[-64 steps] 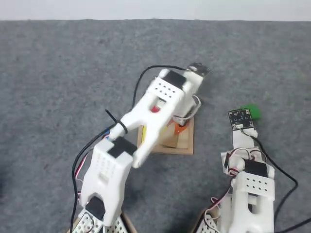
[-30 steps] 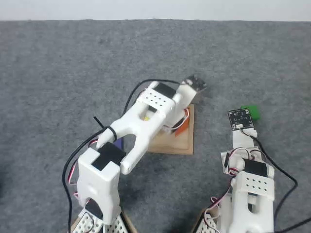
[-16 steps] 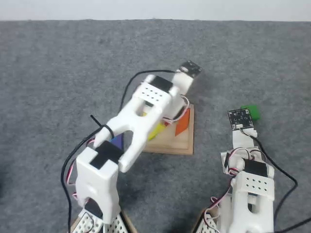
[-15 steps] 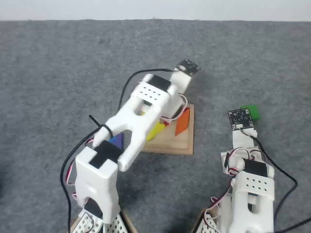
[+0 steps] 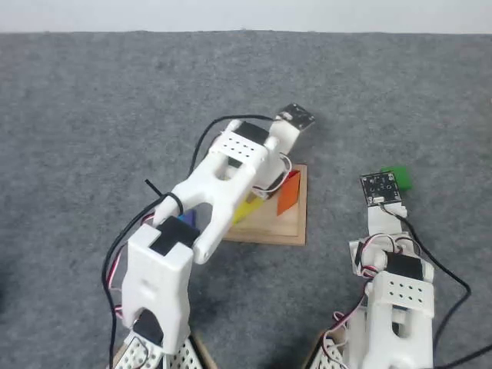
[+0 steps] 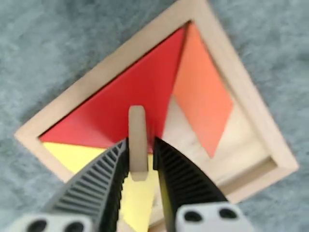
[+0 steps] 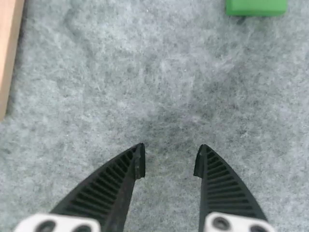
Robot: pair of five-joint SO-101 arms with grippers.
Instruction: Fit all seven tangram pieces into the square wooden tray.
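The square wooden tray [image 5: 300,224] lies mid-table under my left arm [image 5: 231,165]. In the left wrist view the tray [image 6: 96,83] holds a red triangle [image 6: 125,111], an orange piece [image 6: 200,101] and a yellow piece [image 6: 72,154], with bare wood beside the orange one. My left gripper [image 6: 140,145] hangs above them, shut on a tan wooden piece [image 6: 137,135] held edge-on. A blue piece [image 5: 185,221] lies on the carpet left of the tray. My right gripper [image 7: 168,162] stands open over bare carpet, with a green piece [image 7: 256,7] beyond its fingertips.
Grey carpet covers the table. The green piece [image 5: 397,177] sits right of the tray, just past the right arm's wrist camera [image 5: 380,187]. The tray's edge [image 7: 7,48] borders the right wrist view. Both arm bases stand at the near edge.
My left arm has swung leftward over the tray, uncovering the orange and yellow pieces and the blue piece beside the tray. The right arm has kept still.
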